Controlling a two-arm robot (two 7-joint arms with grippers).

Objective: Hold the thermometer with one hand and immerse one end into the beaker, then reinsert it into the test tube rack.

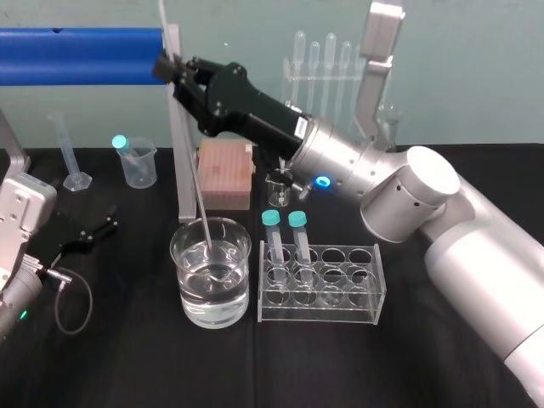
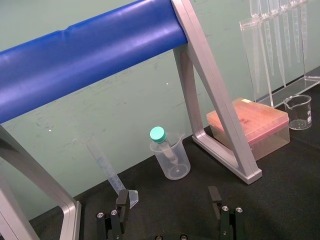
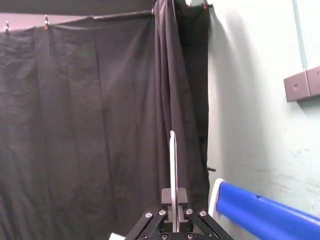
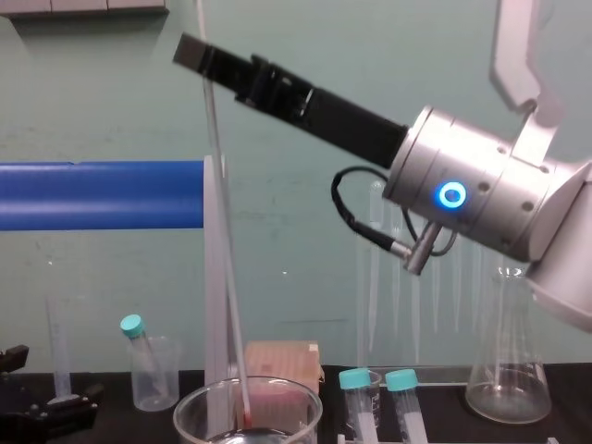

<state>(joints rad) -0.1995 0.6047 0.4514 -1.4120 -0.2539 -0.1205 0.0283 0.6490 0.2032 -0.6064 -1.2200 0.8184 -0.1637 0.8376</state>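
Observation:
My right gripper (image 1: 174,72) is shut on the thermometer (image 1: 194,161), a long whitish glass rod held nearly upright and slightly tilted. Its lower end reaches down into the beaker (image 1: 183,255), a wide clear glass holding water at the table's front centre. In the chest view the thermometer (image 4: 222,240) runs down from the right gripper (image 4: 196,54), and its red tip sits inside the beaker (image 4: 194,402). In the right wrist view the thermometer (image 3: 172,160) sticks out between the fingers (image 3: 165,197). The clear test tube rack (image 1: 365,289) stands just right of the beaker. My left gripper (image 1: 98,229) rests open at the left.
Two teal-capped tubes (image 1: 285,242) stand in the rack. Behind are a blue bar on a metal frame (image 1: 81,55), a pink tip box (image 1: 226,174), a small plastic beaker (image 1: 138,161), a graduated cylinder (image 1: 68,157), a pipette stand (image 1: 327,68) and a conical flask (image 4: 507,370).

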